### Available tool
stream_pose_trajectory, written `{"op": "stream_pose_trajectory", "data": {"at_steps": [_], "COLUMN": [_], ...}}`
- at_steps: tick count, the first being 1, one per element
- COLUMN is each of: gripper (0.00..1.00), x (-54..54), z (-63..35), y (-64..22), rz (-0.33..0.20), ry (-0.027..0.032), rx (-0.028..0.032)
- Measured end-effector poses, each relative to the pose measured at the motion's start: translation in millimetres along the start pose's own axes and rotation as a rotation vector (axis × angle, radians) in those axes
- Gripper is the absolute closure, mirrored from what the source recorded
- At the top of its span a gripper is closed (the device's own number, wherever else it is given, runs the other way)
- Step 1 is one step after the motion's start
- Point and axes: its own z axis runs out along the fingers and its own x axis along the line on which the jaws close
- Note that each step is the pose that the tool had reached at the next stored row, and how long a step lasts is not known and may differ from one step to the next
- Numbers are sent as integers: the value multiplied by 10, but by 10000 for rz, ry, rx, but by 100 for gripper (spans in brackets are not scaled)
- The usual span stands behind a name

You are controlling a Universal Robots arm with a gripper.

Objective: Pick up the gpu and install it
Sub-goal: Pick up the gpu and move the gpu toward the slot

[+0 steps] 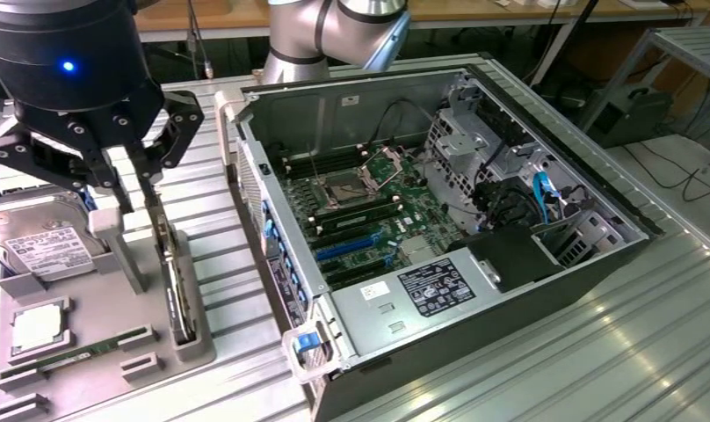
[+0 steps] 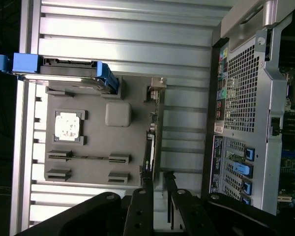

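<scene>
The gpu [image 1: 175,277] is a slim dark card standing on edge in a slot of the grey holder tray [image 1: 197,347], left of the open computer case [image 1: 331,105] in the exterior view. My gripper [image 1: 141,195] hangs just above the card's far end with its fingers slightly apart, so it is open. In the wrist view the gpu [image 2: 153,130] runs edge-on away from the gripper [image 2: 158,191], and the two black fingers [image 2: 145,196] line up on either side of its near end. I cannot tell whether they touch it.
On the tray lie a silver hard drive [image 1: 50,251] with blue rails [image 2: 24,63], a CPU [image 2: 68,125] and a thin memory stick [image 2: 88,158]. A grey post [image 1: 126,255] stands beside the gpu. The case's motherboard [image 1: 367,207] shows blue slots [image 1: 344,251].
</scene>
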Motion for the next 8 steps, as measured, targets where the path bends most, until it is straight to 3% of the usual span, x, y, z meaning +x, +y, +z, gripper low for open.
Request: {"op": "stream_pose_trajectory", "data": {"at_steps": [5,8], "gripper": [46,40], "x": [0,0], "z": [0,0], "y": [0,0], "rz": [0,0], "ry": [0,0], "rx": [0,0]}}
